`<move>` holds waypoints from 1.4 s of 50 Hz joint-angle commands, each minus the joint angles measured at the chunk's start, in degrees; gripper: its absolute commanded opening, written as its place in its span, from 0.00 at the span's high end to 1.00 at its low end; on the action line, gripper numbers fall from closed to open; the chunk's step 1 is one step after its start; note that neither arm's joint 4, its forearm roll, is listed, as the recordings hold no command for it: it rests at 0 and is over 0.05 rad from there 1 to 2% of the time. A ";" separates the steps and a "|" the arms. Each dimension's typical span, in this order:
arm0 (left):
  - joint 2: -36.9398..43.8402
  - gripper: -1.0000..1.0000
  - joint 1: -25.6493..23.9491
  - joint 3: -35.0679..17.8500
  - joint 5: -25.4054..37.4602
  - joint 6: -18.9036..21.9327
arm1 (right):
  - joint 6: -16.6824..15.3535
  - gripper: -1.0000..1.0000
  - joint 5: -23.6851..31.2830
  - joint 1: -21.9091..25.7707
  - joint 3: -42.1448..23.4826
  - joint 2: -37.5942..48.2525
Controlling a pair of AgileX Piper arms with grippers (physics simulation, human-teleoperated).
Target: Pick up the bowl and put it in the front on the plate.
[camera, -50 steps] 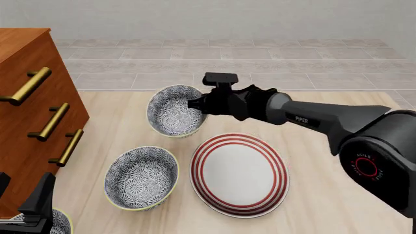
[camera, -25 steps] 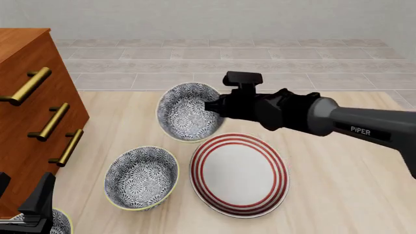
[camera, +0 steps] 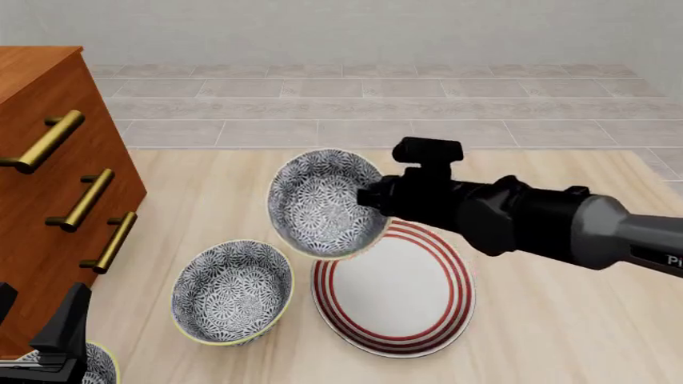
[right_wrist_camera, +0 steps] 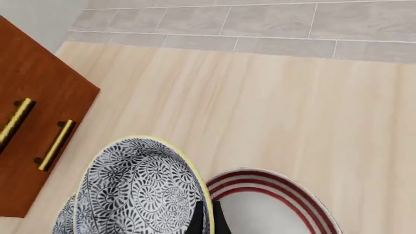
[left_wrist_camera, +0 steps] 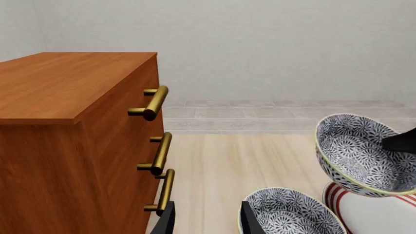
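Note:
My right gripper is shut on the rim of the bowl, a deep bowl with a blue-grey floral pattern and a pale yellow rim. It hangs tilted in the air above the far left edge of the plate, which is white with red rings. The right wrist view shows the bowl pinched at its rim, with the plate below. The held bowl and plate also show in the left wrist view. At the near left corner my left gripper stands open, with nothing between its fingers.
A second patterned bowl sits on the table left of the plate, and a third peeks in at the near left corner. A wooden drawer cabinet with brass handles stands along the left side.
The right arm has carried the bowl nearer and to the right, from the far middle of the table to above the plate's far left edge. The left arm has stayed still.

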 commanded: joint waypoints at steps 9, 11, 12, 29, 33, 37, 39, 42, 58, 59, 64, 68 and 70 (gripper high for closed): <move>0.01 0.00 0.00 0.00 0.00 0.00 | 4.34 1.00 -7.18 0.86 12.64 -6.32; 0.00 0.00 0.00 0.00 0.00 -0.02 | 5.03 1.00 -8.19 1.04 14.37 -7.03; 0.00 0.00 0.00 0.00 0.00 0.00 | 5.01 1.00 -8.40 1.00 14.81 -7.17; 0.00 0.00 0.01 0.00 0.00 0.00 | 6.73 1.00 -13.66 -0.58 20.87 -7.28; 0.01 0.00 0.00 0.00 0.00 0.00 | 6.48 1.00 -14.54 -1.27 21.75 -6.86; 0.01 0.00 0.01 0.00 0.00 0.00 | 6.52 1.00 -15.44 -1.73 22.62 -6.58; 0.00 0.00 0.00 0.00 0.00 0.00 | 6.43 1.00 -16.03 -2.02 23.14 -6.41; 0.01 0.00 0.01 0.00 0.00 0.00 | 6.46 1.00 -16.97 -2.50 23.87 -5.99; 0.01 0.00 -0.01 0.00 0.00 0.01 | 6.84 1.00 -19.69 -4.66 26.28 -4.79; 0.00 0.00 -0.01 0.00 0.00 0.00 | 6.69 1.00 -19.78 -4.89 26.33 -4.65; 0.00 0.00 0.01 0.00 0.00 0.01 | 7.31 1.00 -20.34 -5.10 26.93 -4.22; 0.00 0.00 0.01 0.00 0.00 0.00 | 7.75 1.00 -21.00 -5.16 27.56 -3.81; 0.00 0.00 -0.01 0.00 0.00 0.00 | 7.90 1.00 -21.31 -5.49 27.80 -3.61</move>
